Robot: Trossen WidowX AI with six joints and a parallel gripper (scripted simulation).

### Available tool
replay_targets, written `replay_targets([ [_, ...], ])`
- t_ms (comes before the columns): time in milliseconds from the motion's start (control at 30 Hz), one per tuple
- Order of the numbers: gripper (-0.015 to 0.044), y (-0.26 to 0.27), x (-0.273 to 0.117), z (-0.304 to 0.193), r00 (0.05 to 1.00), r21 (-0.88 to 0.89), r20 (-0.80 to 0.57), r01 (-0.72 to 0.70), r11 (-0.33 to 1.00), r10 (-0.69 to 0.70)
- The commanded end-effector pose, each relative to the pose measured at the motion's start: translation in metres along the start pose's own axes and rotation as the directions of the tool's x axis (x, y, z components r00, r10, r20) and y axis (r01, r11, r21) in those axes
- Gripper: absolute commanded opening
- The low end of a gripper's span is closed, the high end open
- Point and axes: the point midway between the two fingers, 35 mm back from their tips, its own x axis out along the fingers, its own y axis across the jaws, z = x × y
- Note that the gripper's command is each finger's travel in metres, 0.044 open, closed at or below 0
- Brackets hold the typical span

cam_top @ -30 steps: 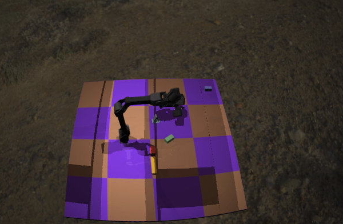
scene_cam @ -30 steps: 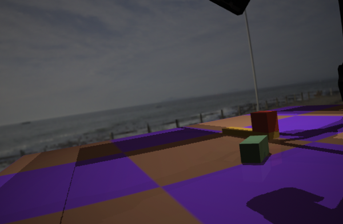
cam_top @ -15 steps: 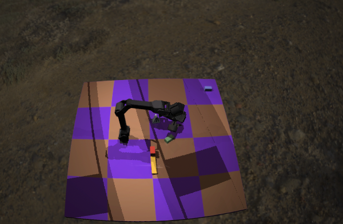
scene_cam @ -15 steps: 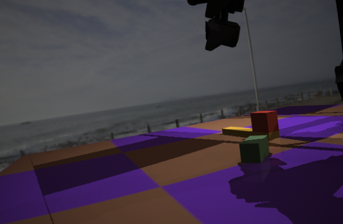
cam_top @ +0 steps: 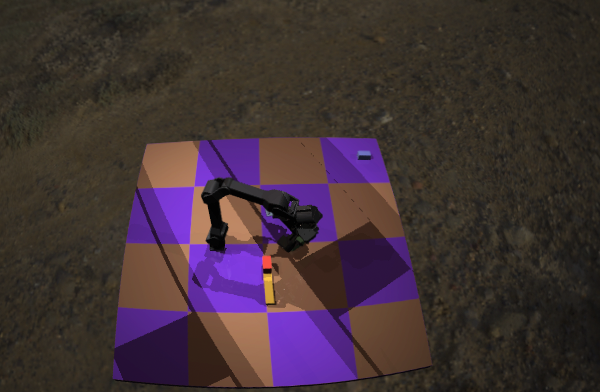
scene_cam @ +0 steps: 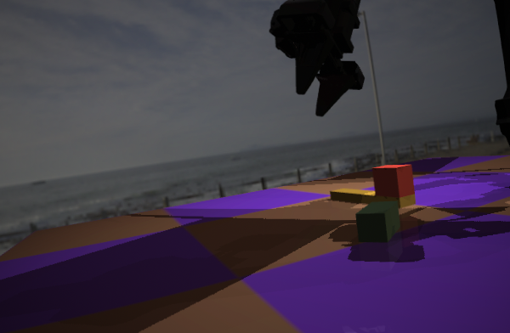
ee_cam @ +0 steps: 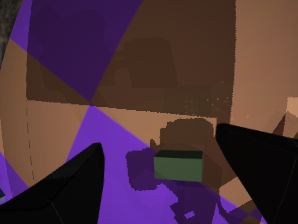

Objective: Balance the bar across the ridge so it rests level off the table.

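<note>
The spread jaws (cam_top: 298, 245) (scene_cam: 310, 104) hang above the green block (scene_cam: 371, 223) (ee_cam: 178, 166) with open air between, the bar (cam_top: 269, 291) (scene_cam: 351, 195) lying well inside the bench's (cam_top: 307, 345) (scene_cam: 129, 268) (ee_cam: 115, 192) edges.

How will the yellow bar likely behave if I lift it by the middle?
The yellow bar looks straight and rigid, so it probably won't sag. With the red block on one end, it would likely dip that way. Its flat sides suggest it won't roll. I can't tell whether the block is attached.
</note>
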Motion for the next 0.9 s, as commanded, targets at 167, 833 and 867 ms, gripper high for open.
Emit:
replay_targets([
  [167, 0.0315, -0.059, -0.004, 0.011, 0.987, 0.180, -0.037, 0.160, 0.971, -0.156],
  [833, 0.0315, -0.175, -0.033, 0.000, 0.885, 0.510, -0.238, 0.465, 0.724, -0.401],
  [867, 0.0315, -0.177, -0.034, 0.000, 0.881, 0.517, -0.245, 0.471, 0.715, -0.404],
])
